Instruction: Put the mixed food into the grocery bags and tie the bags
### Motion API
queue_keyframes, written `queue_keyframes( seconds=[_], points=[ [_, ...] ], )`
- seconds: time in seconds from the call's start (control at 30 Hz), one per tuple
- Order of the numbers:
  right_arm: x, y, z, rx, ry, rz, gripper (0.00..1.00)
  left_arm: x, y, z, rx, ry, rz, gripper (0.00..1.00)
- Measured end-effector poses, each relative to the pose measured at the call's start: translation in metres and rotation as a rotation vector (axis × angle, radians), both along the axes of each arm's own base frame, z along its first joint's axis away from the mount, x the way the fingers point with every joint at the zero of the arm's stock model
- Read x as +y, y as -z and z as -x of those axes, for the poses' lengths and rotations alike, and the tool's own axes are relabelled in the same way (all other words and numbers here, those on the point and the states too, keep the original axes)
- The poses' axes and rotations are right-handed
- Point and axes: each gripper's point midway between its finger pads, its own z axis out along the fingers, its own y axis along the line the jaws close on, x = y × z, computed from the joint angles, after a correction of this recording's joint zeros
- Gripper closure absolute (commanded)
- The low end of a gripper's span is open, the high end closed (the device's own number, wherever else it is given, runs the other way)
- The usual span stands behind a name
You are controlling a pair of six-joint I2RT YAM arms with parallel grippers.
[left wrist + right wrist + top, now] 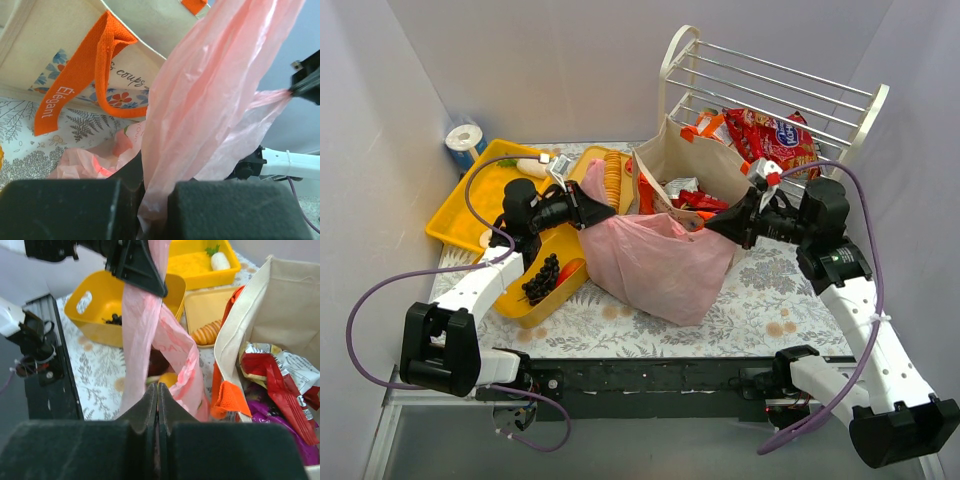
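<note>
A floral-patterned desk carries a stiff beige tote standing open at the back. Red and purple snack packets already lie inside the tote. Leaning against its front is a soft, bulging pink bag, which sits between the two arms. To the left, a yellow tray holds a cluster of dark fruit, so packing looks unfinished. The left tool is pressed together on one upper ear of the pink bag. The right tool is pinched tight on the opposite ear. The thin film is drawn up and outward between them. The step in hand appears to be tying the pink bag. The next move likely calls for bringing the two ears together and crossing one over the other. Both pinches would need to hold firm so the slippery film does not slide free and the tote behind is not nudged over.
</note>
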Motion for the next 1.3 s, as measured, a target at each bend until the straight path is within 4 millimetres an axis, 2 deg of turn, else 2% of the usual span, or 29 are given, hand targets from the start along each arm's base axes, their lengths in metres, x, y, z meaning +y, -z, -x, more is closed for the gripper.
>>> queue_keyframes(
  seconds=[0.13,0.3,0.43,0.63,0.73,0.83,0.93,1.03,1.17,1.3],
  points=[
    [-0.009,-0.028,0.0,-0.059,0.094,-0.026,0.99,0.002,0.006,-0.001,0.024,-0.017,-0.014,1.0],
    [-0.026,-0.059,0.016,-0.168,0.207,-0.077,0.99,-0.008,0.003,0.007,0.049,0.028,-0.01,1.0],
    [-0.029,-0.057,0.019,-0.176,0.226,-0.082,0.99,-0.01,0.0,0.008,0.058,0.042,-0.004,1.0],
    [-0.021,-0.036,-0.002,-0.108,0.209,-0.063,0.99,-0.011,0.015,0.004,0.101,0.045,-0.019,1.0],
    [-0.011,-0.028,-0.011,-0.069,0.167,-0.071,0.99,-0.021,0.02,0.01,0.09,0.068,-0.048,1.0],
    [0.008,-0.019,-0.014,-0.037,0.11,-0.062,0.99,-0.047,0.016,0.027,0.067,0.156,-0.077,1.0],
    [0.041,-0.012,-0.005,-0.006,0.0,-0.036,0.99,-0.074,0.007,0.043,0.029,0.253,-0.096,1.0],
    [0.073,-0.012,0.002,0.002,-0.099,-0.018,0.99,-0.092,0.002,0.05,0.003,0.329,-0.117,1.0],
    [0.095,-0.011,0.006,0.013,-0.165,-0.009,0.99,-0.108,0.01,0.054,-0.002,0.416,-0.173,1.0],
    [0.102,-0.006,0.004,0.033,-0.187,0.001,0.99,-0.107,0.025,0.076,0.013,0.52,-0.208,1.0]
  ],
)
